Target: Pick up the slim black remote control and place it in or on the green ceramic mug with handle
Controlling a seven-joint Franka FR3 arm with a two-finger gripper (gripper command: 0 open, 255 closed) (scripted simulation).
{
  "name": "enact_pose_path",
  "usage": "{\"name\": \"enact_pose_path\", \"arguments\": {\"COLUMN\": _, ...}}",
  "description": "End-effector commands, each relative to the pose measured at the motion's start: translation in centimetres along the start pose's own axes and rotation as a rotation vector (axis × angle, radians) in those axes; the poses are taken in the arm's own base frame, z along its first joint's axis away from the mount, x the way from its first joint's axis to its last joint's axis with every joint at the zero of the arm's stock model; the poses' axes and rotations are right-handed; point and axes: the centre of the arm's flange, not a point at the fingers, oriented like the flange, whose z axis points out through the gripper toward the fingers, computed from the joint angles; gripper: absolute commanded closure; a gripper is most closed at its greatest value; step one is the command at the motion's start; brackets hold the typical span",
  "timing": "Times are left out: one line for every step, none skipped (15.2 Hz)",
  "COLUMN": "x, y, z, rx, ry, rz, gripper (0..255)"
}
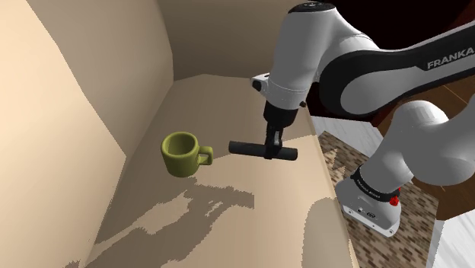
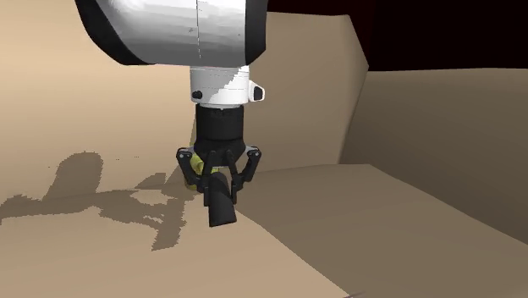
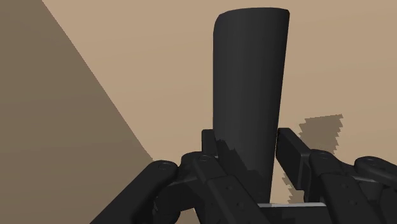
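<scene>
Remote (image 1: 245, 147), black and slim, clamped crosswise between the fingers of the gripper (image 1: 272, 151), held level in the air over the tan counter (image 1: 228, 217). Olive-green mug (image 1: 176, 161) stands upright nearby on the counter, handle toward the remote.

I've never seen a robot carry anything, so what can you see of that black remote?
The remote is a slim, plain black bar with rounded ends, no buttons visible. It lies roughly level, clasped in the tool, apparently lifted off the tan surface, beside the green mug without touching it.
</scene>
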Motion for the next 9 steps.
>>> {"name": "enact_pose_path", "arguments": {"x": 0.0, "y": -0.2, "z": -1.2, "rx": 0.000, "ry": 0.000, "rz": 0.000, "gripper": 255}}
{"name": "enact_pose_path", "arguments": {"x": -0.1, "y": -0.2, "z": -1.7, "rx": 0.000, "ry": 0.000, "rz": 0.000, "gripper": 255}}
{"name": "enact_pose_path", "arguments": {"x": -0.1, "y": -0.3, "z": -2.2, "rx": 0.000, "ry": 0.000, "rz": 0.000, "gripper": 255}}
{"name": "enact_pose_path", "arguments": {"x": -0.1, "y": -0.3, "z": -2.7, "rx": 0.000, "ry": 0.000, "rz": 0.000, "gripper": 255}}
{"name": "enact_pose_path", "arguments": {"x": -0.1, "y": -0.3, "z": -3.3, "rx": 0.000, "ry": 0.000, "rz": 0.000, "gripper": 255}}
{"name": "enact_pose_path", "arguments": {"x": -0.1, "y": -0.4, "z": -3.8, "rx": 0.000, "ry": 0.000, "rz": 0.000, "gripper": 255}}
{"name": "enact_pose_path", "arguments": {"x": -0.1, "y": -0.4, "z": -4.3, "rx": 0.000, "ry": 0.000, "rz": 0.000, "gripper": 255}}
{"name": "enact_pose_path", "arguments": {"x": -0.1, "y": -0.4, "z": -4.8, "rx": 0.000, "ry": 0.000, "rz": 0.000, "gripper": 255}}
{"name": "enact_pose_path", "arguments": {"x": -0.1, "y": -0.5, "z": -5.4, "rx": 0.000, "ry": 0.000, "rz": 0.000, "gripper": 255}}
